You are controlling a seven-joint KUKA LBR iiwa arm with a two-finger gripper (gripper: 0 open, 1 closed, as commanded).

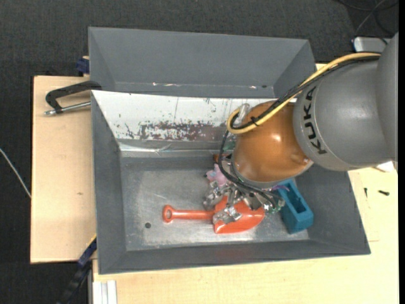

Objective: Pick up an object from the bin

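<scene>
My gripper (226, 213) is low in the bin at the front right, its metal fingers down on the broad end of an orange-red scoop-like tool (212, 217). The tool's thin handle runs left along the bin floor to a round end. A blue block (295, 209) lies just right of the gripper, partly under the arm. A small pinkish thing (218, 175) shows behind the gripper, mostly hidden.
The arm with its orange cover and yellow cable hangs over the bin's right half and hides what lies beneath. The bin's left floor is bare metal, and the back wall is scuffed.
</scene>
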